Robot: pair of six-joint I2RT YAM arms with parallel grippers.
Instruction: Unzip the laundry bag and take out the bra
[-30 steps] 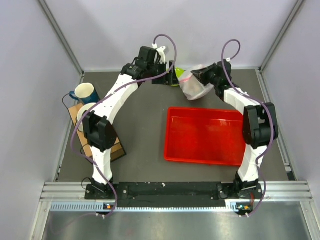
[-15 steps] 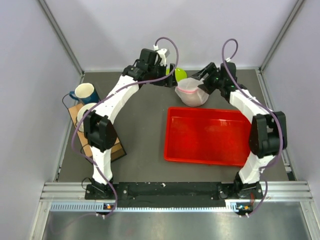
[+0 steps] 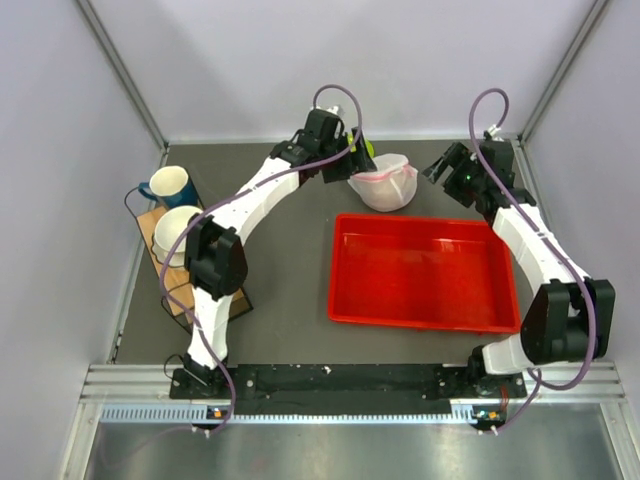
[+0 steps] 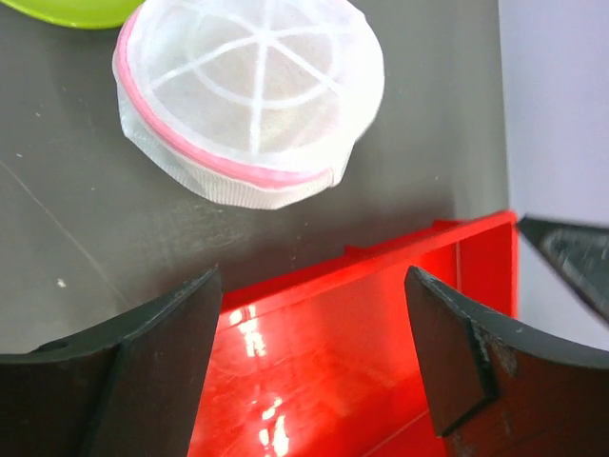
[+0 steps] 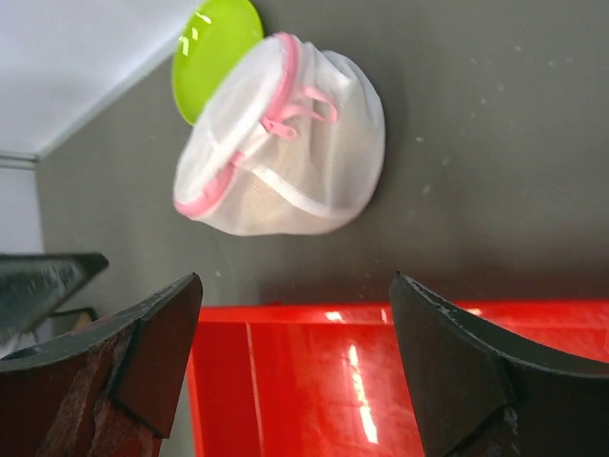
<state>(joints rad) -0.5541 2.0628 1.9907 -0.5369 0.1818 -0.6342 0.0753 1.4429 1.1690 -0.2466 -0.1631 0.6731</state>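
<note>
The laundry bag (image 3: 385, 183), a round white mesh pouch with pink zipper trim, lies on the dark table just behind the red tray. It lies free; neither gripper touches it. Its pink zipper looks shut, with pink pull loops (image 5: 297, 108) on top. The bra is hidden; only a faint tan tint shows through the mesh (image 5: 257, 205). My left gripper (image 3: 343, 168) hangs open just left of the bag (image 4: 252, 95), with nothing between its fingers. My right gripper (image 3: 441, 171) stands open a short way to the bag's right. In the right wrist view the bag (image 5: 285, 143) sits beyond the open gripper (image 5: 295, 281).
A red tray (image 3: 420, 300) fills the table's right half, its back rim close to the bag. A lime-green plate (image 5: 214, 57) lies behind the bag, partly under it. A blue mug and white bowls stand on a wooden rack at the far left.
My right gripper opened, let go of the bag and pulled back to the right. The bag dropped onto the table. My left arm swung right toward the bag.
</note>
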